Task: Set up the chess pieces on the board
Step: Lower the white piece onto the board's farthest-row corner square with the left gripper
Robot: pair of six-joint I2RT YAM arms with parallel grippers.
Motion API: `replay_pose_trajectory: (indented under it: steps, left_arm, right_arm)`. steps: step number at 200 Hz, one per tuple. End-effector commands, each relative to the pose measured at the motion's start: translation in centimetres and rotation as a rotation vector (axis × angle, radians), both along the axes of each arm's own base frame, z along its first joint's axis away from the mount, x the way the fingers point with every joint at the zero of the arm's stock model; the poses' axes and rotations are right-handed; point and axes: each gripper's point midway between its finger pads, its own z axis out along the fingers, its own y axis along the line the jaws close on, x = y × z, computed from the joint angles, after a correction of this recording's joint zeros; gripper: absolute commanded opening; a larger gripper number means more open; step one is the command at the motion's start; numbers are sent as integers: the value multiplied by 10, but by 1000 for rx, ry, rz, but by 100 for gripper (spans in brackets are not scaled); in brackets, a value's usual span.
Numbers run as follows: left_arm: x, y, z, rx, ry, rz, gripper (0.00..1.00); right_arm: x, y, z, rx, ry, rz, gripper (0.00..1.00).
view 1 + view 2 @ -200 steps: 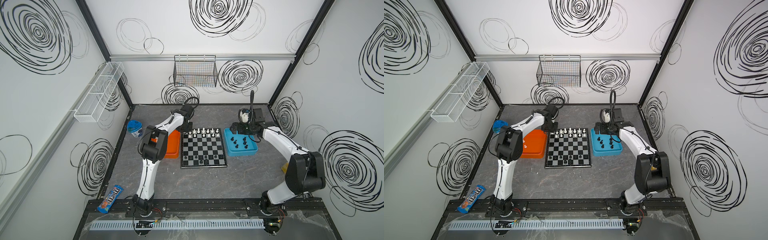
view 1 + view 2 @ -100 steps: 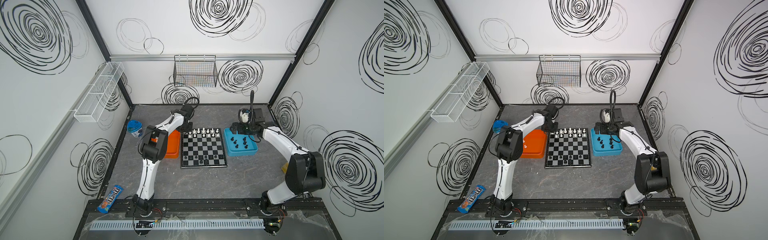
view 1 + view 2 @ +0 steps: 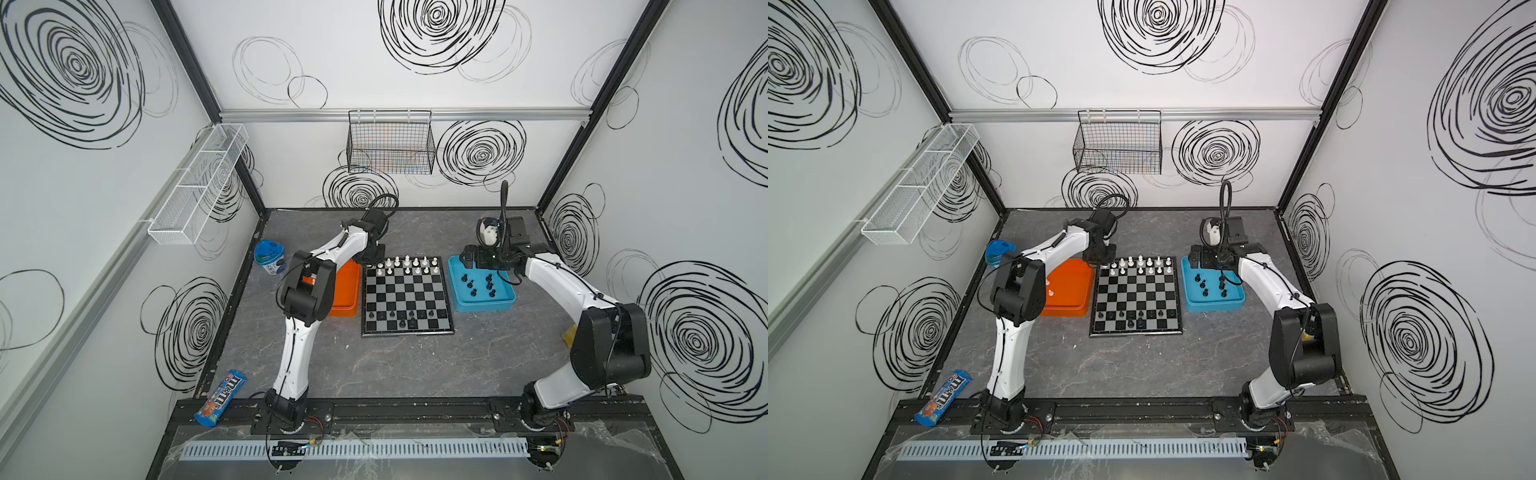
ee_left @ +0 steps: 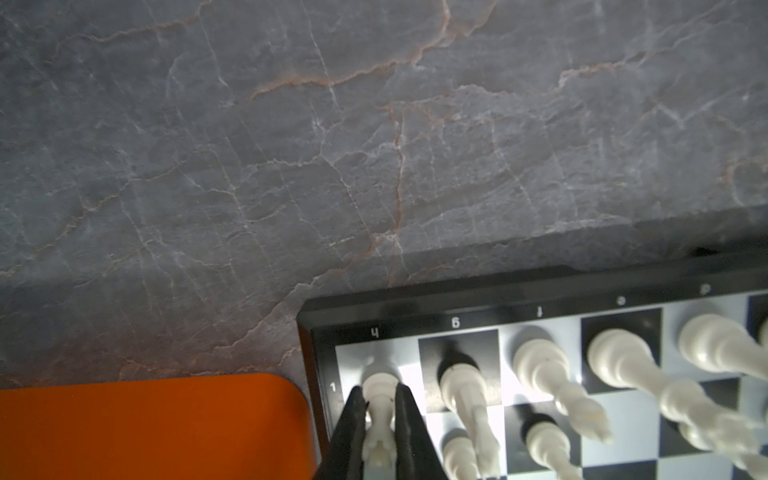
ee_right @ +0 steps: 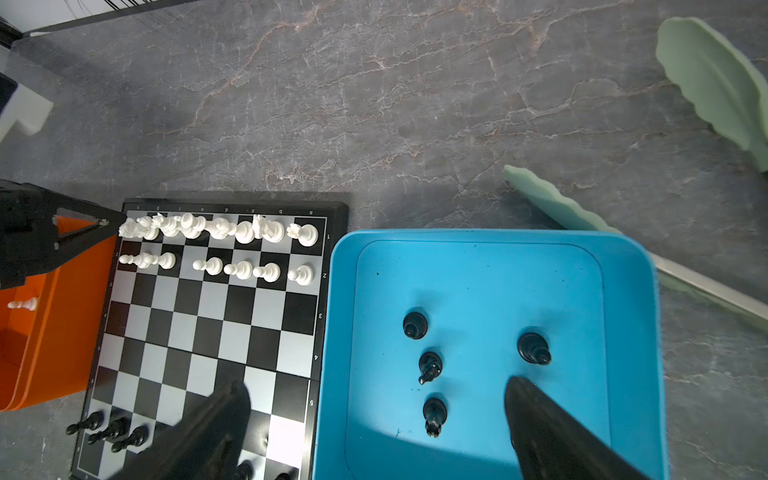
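Note:
The board lies mid-table in both top views. White chess pieces fill most of its far two rows, and several black ones stand on the near rows. My left gripper is shut on a white rook whose base rests on the board's far-left corner square. My right gripper hangs open, one finger over the board's right edge and one over the blue tray. Several black pieces stand in that tray between and beyond the fingers.
An orange tray left of the board holds a white pawn. A blue-lidded tub stands far left and a candy packet near left. A wire basket hangs on the back wall. Pale green leaves lie beyond the blue tray.

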Motion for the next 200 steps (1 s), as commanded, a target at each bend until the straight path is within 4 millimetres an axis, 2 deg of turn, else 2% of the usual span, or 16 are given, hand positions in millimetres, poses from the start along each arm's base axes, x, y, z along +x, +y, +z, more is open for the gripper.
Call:
replay_pose_trajectory:
  steps: [1, 200]
  left_arm:
    - [2, -1, -2, 17, -7, -5, 16]
    - [4, -5, -2, 19, -23, -6, 18]
  right_arm:
    - [2, -2, 2, 1, -18, 1, 100]
    - [1, -1, -1, 3, -11, 3, 100]
